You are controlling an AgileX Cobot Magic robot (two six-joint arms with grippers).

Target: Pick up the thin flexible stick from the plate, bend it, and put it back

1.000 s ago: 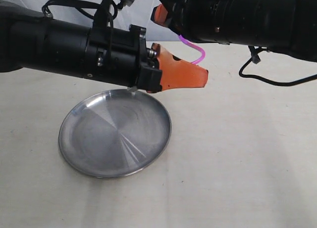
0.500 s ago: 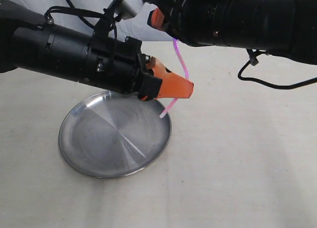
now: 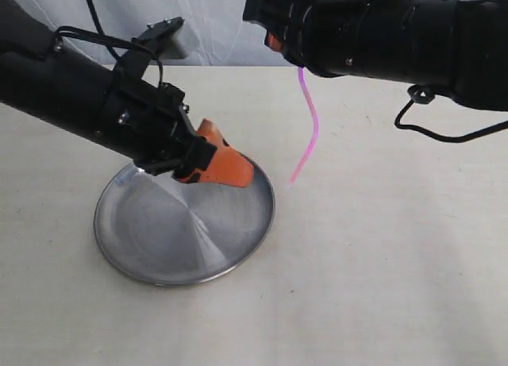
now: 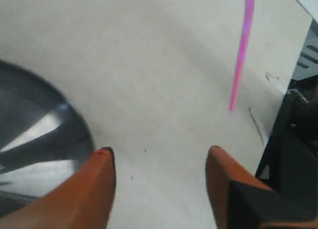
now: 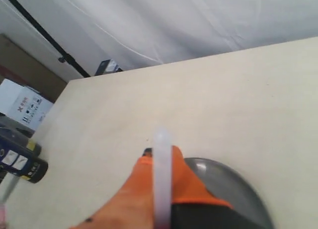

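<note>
Beige tabletop (image 3: 397, 287) carries everything, and on it lies the steel plate (image 3: 159, 247); the stick is not on it now. Your left tool (image 3: 226, 169) hangs over the part of the plate that is toward the stick. In its wrist view the two orange fingers (image 4: 99, 184) stand wide apart, and nothing is between them. Your right tool (image 3: 278, 44) is higher up and is closed on the top end of the pink stick (image 3: 313, 120). In the right wrist view the stick (image 5: 161, 184) shows only as a pale blur along the orange finger.

What matters for you is how the stick hangs. Its long axis goes nearly straight down from the right tool, with a soft wave in it. Its free lower end is just outside the rim of the plate, on the right side in the exterior view. How high this end is over the tabletop I cannot tell.

The left tool is the nearer one to this free end. From the left wrist, the stick (image 4: 242, 55) is ahead of the open fingers and off to one side, not between them. I judge that to take the lower end you must bring the left tool forward and sideways. To put the stick back, you must carry it across the rim before lowering, or the tip may land on the tabletop.
</note>
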